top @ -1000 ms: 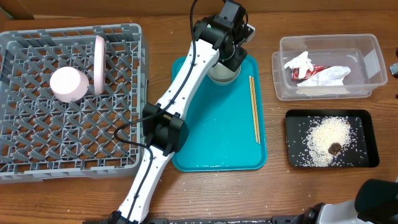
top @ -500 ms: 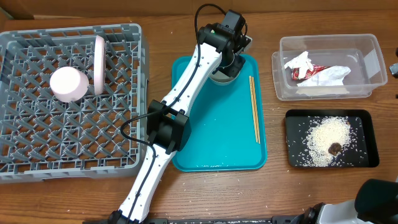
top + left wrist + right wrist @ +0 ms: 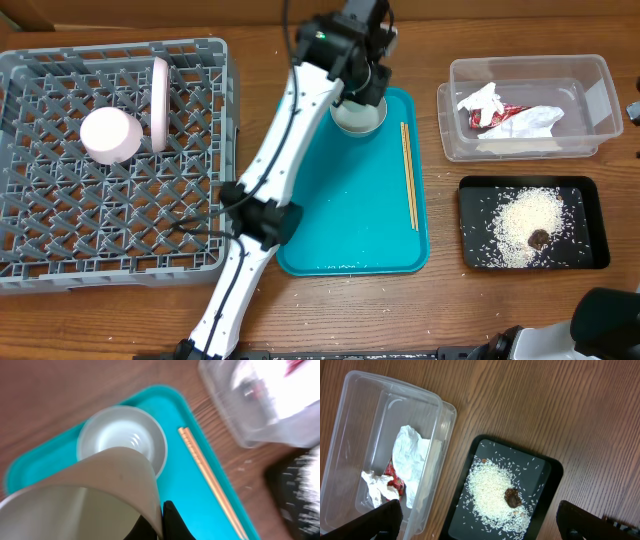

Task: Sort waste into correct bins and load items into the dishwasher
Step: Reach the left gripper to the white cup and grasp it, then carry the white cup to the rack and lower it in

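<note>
Left end effector (image 3: 156, 525) grips cup (image 3: 90, 495); bin (image 3: 525, 62) holds wrappers (image 3: 505, 115), tray (image 3: 470, 190) rice (image 3: 525, 225).

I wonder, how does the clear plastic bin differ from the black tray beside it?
The clear bin is transparent and deep-walled; the black tray is opaque and shallow. The bin holds crumpled paper and a red wrapper; the tray holds scattered rice and a brown lump. Both are rectangular and sit on the wooden table.
</note>
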Available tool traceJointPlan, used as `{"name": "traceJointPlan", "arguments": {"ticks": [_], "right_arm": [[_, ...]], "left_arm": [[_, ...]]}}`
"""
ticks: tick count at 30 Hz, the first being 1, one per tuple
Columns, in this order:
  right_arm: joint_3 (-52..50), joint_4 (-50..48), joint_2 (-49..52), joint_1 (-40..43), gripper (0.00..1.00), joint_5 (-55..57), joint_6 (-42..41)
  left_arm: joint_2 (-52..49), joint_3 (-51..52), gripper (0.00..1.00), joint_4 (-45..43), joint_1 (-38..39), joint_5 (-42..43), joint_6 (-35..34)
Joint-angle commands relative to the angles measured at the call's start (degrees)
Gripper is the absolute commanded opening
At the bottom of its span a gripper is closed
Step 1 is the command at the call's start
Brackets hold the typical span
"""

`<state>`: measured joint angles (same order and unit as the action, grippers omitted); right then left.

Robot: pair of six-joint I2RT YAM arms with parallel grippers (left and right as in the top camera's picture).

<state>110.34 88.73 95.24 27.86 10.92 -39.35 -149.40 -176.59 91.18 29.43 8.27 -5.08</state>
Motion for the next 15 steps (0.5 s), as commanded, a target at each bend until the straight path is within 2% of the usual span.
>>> {"name": "traceJointPlan", "arguments": {"ticks": [1,5,11,15], "right_arm": [[1.14,-0.17,-0.07,0.09,1.00,0.61,0.20],[1.14,-0.17,-0.07,0.09,1.00,0.61,0.20],[1.14,-0.17,-0.07,0.09,1.00,0.61,0.20],[1.14,-0.17,-0.07,0.09,1.00,0.61,0.20]], "left_arm": [[10.82,-3.48,0.04,2.16,-1.57,-0.87,-1.73],[16.85,-3.43,0.04,5.64,-5.07,-1.31,-3.28],[24.57,-2.56,0.04,5.64,-12.02,6.27,-3.32],[32.09,3.13,0.04,5.64,-17.20,7.87,-3.28]]}}
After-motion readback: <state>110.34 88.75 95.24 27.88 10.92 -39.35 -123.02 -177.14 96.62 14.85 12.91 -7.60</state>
